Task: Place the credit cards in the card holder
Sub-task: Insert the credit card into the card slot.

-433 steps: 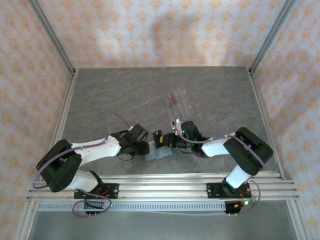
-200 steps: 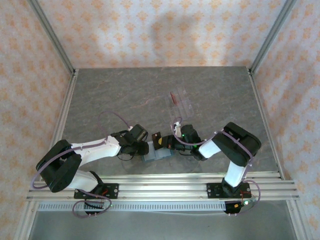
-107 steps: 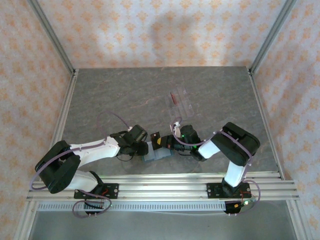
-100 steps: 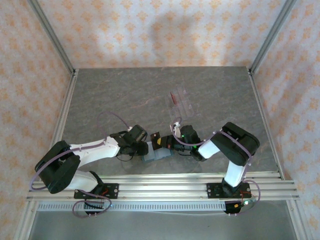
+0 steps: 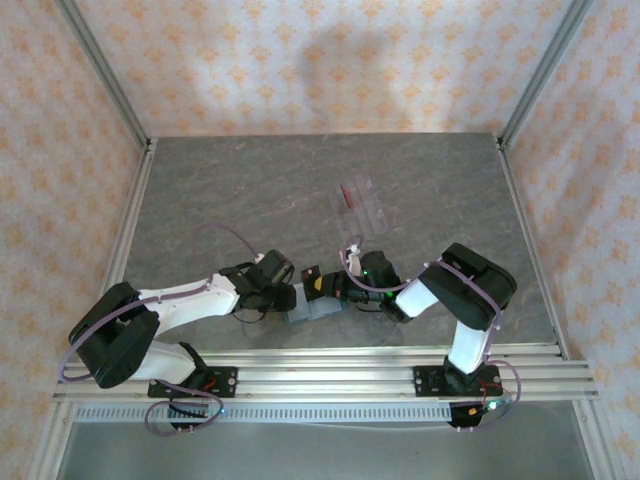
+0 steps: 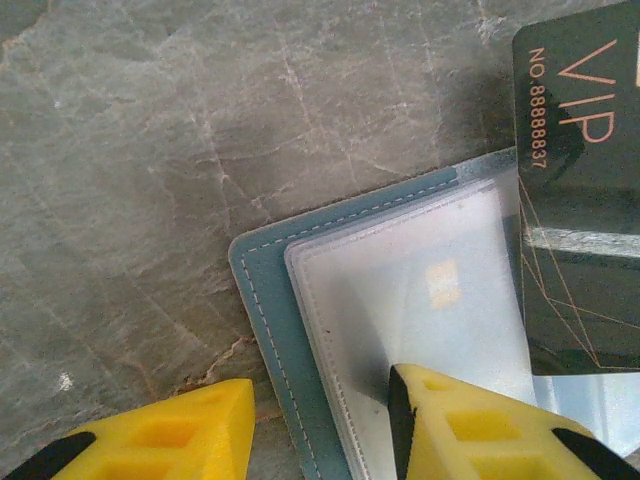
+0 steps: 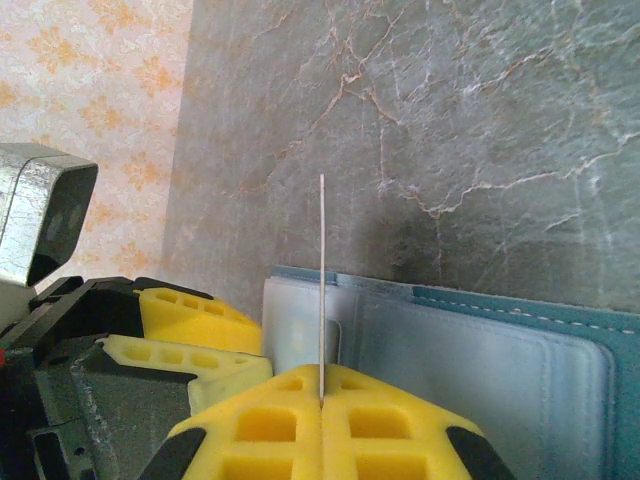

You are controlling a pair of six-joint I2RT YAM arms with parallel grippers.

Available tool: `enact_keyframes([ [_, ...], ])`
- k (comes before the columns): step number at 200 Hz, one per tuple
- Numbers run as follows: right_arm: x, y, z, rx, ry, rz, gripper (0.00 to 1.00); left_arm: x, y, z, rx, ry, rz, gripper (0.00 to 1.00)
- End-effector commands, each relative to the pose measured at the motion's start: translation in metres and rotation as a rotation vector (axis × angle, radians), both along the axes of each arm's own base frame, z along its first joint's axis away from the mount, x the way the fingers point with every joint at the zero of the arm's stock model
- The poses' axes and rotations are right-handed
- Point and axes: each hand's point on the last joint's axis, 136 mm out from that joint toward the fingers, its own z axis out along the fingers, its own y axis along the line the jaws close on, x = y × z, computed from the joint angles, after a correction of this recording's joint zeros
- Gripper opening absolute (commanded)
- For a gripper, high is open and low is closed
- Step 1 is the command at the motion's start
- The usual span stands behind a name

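Card holder (image 6: pixel 262 300) open, teal (white stitching), frosted pockets, VIP card (image 6: pixel 580 200)

The card (image 6: pixel 580 200) overlaps the card holder (image 6: pixel 400 300), perhaps touching it.

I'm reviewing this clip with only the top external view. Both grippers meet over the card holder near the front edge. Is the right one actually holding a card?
Observer: Yes. The right wrist view shows the right gripper with its jaws shut on a card, seen edge-on and upright above the open card holder.
Operator: Which card is it?
Observer: In the left wrist view it is dark, printed with "VIP" and a number in copper-pink lettering.
Operator: And the left gripper?
Observer: The left gripper is open. One finger sits on the clear inner sleeve, and the other is over the table beside the holder's edge.
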Motion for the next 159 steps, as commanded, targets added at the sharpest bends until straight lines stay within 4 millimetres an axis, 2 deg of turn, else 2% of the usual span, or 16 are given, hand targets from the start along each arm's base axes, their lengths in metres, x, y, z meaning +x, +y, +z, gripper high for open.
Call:
enact_keyframes([
  [1,-0.004,0.003,-0.003,0.006,-0.014,0.008,0.0,-0.018,0.022,-0.016,0.097,0.059,0.006,0.4],
  [105,-0.017,-0.006,-0.013,0.068,0.046,-0.028,0.0,-0.019,0.023,-0.017,0.098,0.059,0.002,0.4],
  [159,-0.037,-0.007,-0.027,0.045,0.086,-0.01,0.0,-0.019,0.022,-0.018,0.097,0.06,0.0,0.4],
])
